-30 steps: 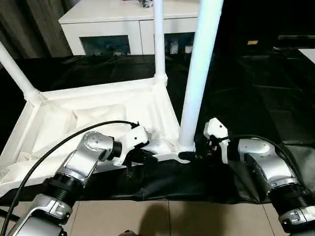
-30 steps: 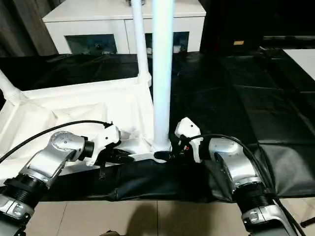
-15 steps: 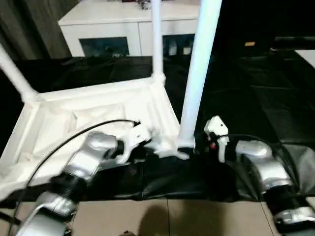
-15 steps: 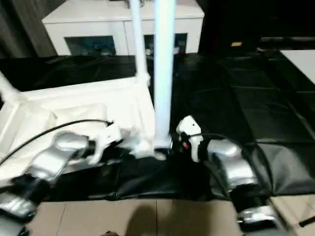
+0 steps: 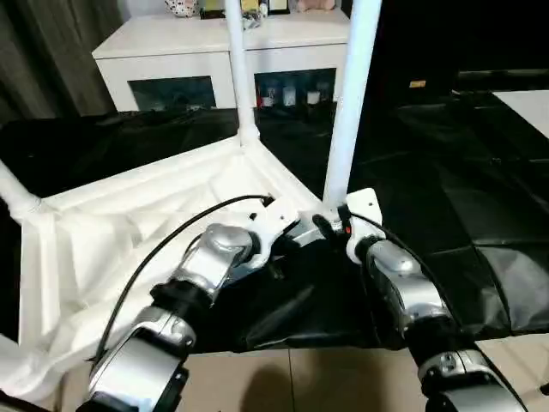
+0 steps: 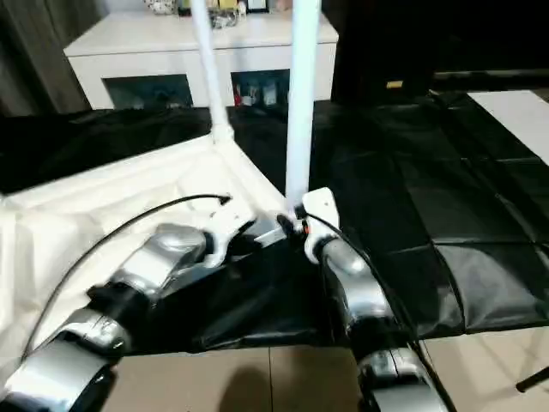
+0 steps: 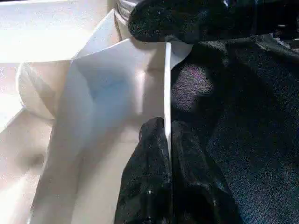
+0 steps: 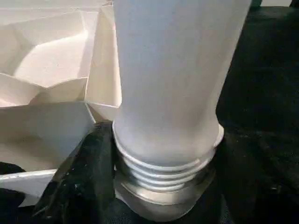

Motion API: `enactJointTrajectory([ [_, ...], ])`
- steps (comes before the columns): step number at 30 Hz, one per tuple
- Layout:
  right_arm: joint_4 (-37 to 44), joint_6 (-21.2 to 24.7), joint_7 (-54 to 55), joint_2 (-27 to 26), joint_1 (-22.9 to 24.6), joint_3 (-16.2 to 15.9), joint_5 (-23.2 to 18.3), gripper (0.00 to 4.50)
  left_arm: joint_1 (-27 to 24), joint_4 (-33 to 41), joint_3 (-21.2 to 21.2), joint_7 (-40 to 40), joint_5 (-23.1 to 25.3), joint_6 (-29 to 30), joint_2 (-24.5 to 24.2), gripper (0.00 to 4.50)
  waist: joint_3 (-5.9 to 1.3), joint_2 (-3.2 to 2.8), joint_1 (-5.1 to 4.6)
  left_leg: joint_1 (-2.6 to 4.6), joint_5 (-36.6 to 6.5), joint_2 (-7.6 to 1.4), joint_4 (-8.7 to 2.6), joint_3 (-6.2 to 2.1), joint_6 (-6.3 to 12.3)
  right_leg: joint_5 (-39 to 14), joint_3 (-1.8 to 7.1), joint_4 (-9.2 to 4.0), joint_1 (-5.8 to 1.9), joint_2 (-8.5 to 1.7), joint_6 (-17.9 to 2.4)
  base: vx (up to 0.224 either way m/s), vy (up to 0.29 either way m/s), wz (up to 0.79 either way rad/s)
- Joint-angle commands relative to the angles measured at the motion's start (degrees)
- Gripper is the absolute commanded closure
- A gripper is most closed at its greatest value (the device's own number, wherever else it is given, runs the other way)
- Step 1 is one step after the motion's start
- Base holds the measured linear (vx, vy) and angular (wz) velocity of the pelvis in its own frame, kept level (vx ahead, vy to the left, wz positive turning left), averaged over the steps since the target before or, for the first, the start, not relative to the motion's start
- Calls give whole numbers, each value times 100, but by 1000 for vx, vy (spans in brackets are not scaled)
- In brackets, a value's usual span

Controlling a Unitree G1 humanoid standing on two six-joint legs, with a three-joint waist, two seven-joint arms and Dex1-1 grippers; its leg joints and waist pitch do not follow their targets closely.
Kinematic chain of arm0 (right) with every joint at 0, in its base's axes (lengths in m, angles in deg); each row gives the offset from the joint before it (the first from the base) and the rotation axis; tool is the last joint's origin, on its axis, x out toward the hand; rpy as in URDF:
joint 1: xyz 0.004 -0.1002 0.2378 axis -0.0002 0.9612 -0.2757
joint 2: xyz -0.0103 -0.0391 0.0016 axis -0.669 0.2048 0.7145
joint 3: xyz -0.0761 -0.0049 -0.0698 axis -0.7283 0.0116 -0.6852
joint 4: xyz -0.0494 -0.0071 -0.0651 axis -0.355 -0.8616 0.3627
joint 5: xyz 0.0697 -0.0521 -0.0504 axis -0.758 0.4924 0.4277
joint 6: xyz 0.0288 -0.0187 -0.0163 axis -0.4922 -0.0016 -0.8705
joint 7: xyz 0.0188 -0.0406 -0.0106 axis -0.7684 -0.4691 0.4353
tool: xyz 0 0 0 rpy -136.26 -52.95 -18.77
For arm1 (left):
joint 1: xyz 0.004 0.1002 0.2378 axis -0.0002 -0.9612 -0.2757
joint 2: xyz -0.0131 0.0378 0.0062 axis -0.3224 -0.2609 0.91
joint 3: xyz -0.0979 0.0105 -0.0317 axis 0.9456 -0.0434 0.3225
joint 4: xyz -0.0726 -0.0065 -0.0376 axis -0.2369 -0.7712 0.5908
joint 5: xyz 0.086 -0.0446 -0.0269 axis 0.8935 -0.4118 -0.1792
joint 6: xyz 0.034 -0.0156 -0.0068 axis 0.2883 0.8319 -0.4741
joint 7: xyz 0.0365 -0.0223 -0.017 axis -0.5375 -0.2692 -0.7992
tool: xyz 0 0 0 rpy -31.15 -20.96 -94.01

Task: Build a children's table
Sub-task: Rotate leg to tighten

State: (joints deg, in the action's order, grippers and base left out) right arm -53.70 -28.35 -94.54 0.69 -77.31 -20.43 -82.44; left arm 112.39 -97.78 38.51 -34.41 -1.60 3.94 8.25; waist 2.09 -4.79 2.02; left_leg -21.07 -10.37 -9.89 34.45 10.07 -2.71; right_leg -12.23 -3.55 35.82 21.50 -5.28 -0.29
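Your view has tilted since a second ago, so don't read every shift as movement, but the children's table [image 5: 129, 184] has truly swung. It lies upside down across the left and centre of the frame on the black-covered table [image 5: 446, 172]. Measured against the white cabinet [image 5: 214, 39] at the top, the edge between the rear leg [image 5: 236, 77] and the near leg [image 5: 347, 112] ran almost straight up the frame before and now runs on a diagonal. Both of your forearms also reach further forward than they did. Your left tool [image 7: 167, 140] is pressed together on the thin upright rim wall [image 7: 167, 84] beside the near corner, one finger on each side of it, so it steadies the top. Your right tool [image 5: 328, 225] sits at the foot of the near leg in mid-frame, right against the collar. I cannot tell whether it is clamped on the leg or merely placed around it. The right wrist view shows the screw threads [image 8: 163, 170] at the base of that leg, with several turns above the socket. I judge from this that the leg is started but not seated, and the swing of the top suggests the turning force is dragging the whole piece round. A third leg [image 5: 17, 193] stands at the left edge of the frame. Expect more turns here, with a firm left-hand hold, before you count this corner done.
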Motion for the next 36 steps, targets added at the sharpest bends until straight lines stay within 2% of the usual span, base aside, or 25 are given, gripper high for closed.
enactJointTrajectory([
  [1,415,-203,-763,-347,-9,-433,-209,110,-79,-252,-15,-260,-1,-95,95,450,-287,160,5,17,-1598,-238,-444,-119,364,-1546,223,-587,-178,-333,-1128,0,0,0],
  [2,518,-148,-964,-257,16,-434,-306,72,-122,-171,-18,-110,-43,-167,21,450,-289,157,6,4,-1574,-241,-455,-129,400,-1520,211,-583,-195,-336,-1130,0,0,0],
  [4,579,-79,-1160,-190,24,-436,-380,65,-148,-129,-27,24,-46,-226,-33,450,-295,161,0,-3,-1553,-243,-451,-128,427,-1439,210,-576,-202,-330,-1132,0,0,0],
  [7,980,29,-2180,384,174,-658,-481,52,-375,285,-165,827,-100,-435,-396,450,-298,182,5,-34,-1476,-245,-433,-125,534,-1360,205,-569,-236,-340,-1144,0,0,0],
  [9,1265,-312,-2949,978,387,-1002,-315,52,-650,787,-354,1648,-199,-716,-814,450,-302,180,17,-55,-1324,-261,-423,-119,626,-1254,204,-550,-224,-341,-1165,0,0,0],
  [10,1337,-371,-3145,1108,443,-1039,-314,52,-742,964,-414,1923,-257,-859,-951,450,-329,168,39,-58,-1189,-278,-402,-116,652,-1111,220,-532,-219,-365,-1179,0,0,0],
  [11,1406,-386,-3332,1220,491,-1037,-359,52,-845,1196,-456,2231,-364,-871,-1100,450,-339,146,46,-41,-1048,-297,-399,-108,686,-877,223,-502,-197,-358,-1282,0,0,0],
  [12,1456,-392,-3470,1308,524,-1028,-398,52,-922,1393,-489,2466,-448,-787,-1222,450,-334,150,47,-44,-980,-291,-396,-97,715,-753,218,-497,-187,-334,-1331,0,0,0],
  [13,1520,-363,-3624,1396,555,-1015,-465,52,-989,1582,-528,2655,-495,-749,-1358,450,-346,141,57,-38,-927,-303,-391,-98,716,-598,219,-464,-199,-337,-1394,0,0,0],
  [14,1631,-319,-3840,1526,598,-992,-554,52,-1072,1821,-564,2856,-532,-691,-1549,450,-363,106,99,-17,-786,-327,-381,-92,794,-165,203,-407,-166,-301,-1568,0,0,0],
  [16,1724,-298,-4023,1631,627,-971,-607,52,-1141,2003,-580,3046,-580,-675,-1701,450,-401,85,169,7,-558,-348,-346,-88,876,290,203,-349,-139,-286,-1637,0,0,0],
  [17,1786,-278,-4135,1689,645,-974,-642,52,-1182,2104,-578,3148,-608,-659,-1768,450,-402,95,174,-6,-488,-348,-334,-88,913,433,204,-333,-139,-290,-1662,0,0,0],
  [18,1832,-247,-4231,1733,658,-976,-682,52,-1207,2171,-560,3202,-634,-631,-1807,450,-392,94,171,-57,-426,-330,-332,-96,951,511,184,-304,-163,-288,-1674,0,0,0],
  [21,1926,-149,-4666,1913,682,-1057,-873,52,-1256,2334,-502,3324,-708,-571,-1905,450,-379,88,170,-48,-695,-337,-337,-88,897,252,187,-332,-139,-303,-1663,0,0,0],
  [22,1934,-146,-4749,1945,686,-1084,-865,52,-1251,2349,-496,3332,-716,-550,-1911,450,-361,111,169,-46,-838,-341,-349,-82,852,105,192,-355,-134,-309,-1654,0,0,0],
  [25,1929,-146,-4862,1987,689,-1110,-838,52,-1246,2389,-487,3314,-746,-497,-1923,450,-341,124,169,-51,-1049,-333,-371,-82,699,-243,204,-382,-134,-322,-1600,0,0,0],
  [26,1920,-147,-4876,1994,688,-1115,-828,52,-1237,2376,-477,3287,-748,-493,-1913,450,-344,128,168,-49,-1043,-329,-367,-80,681,-260,208,-384,-134,-322,-1586,0,0,0],
  [27,1893,-142,-4870,1986,675,-1113,-824,81,-1234,2374,-477,3272,-734,-492,-1909,450,-339,134,166,-56,-1034,-327,-371,-82,665,-296,212,-388,-138,-328,-1571,0,0,0],
  [28,1880,-113,-4867,1977,661,-1107,-832,81,-1236,2379,-467,3238,-725,-482,-1899,450,-343,148,163,-60,-1004,-323,-367,-82,663,-289,214,-387,-142,-329,-1558,0,0,0],
  [31,1877,0,-4893,1945,642,-1090,-901,106,-1253,2413,-460,3201,-729,-450,-1893,450,-357,135,166,-60,-844,-322,-351,-84,702,-130,211,-365,-141,-321,-1566,0,0,0],
  [32,1878,17,-4902,1940,647,-1086,-917,128,-1263,2420,-463,3193,-726,-444,-1890,450,-359,139,168,-61,-813,-320,-347,-82,716,-76,212,-363,-142,-322,-1576,0,0,0],
  [36,1832,91,-4856,1869,662,-1019,-993,151,-1283,2393,-465,3161,-728,-430,-1878,450,-360,138,171,-73,-785,-313,-338,-84,760,-40,203,-358,-149,-325,-1581,0,0,0],
])
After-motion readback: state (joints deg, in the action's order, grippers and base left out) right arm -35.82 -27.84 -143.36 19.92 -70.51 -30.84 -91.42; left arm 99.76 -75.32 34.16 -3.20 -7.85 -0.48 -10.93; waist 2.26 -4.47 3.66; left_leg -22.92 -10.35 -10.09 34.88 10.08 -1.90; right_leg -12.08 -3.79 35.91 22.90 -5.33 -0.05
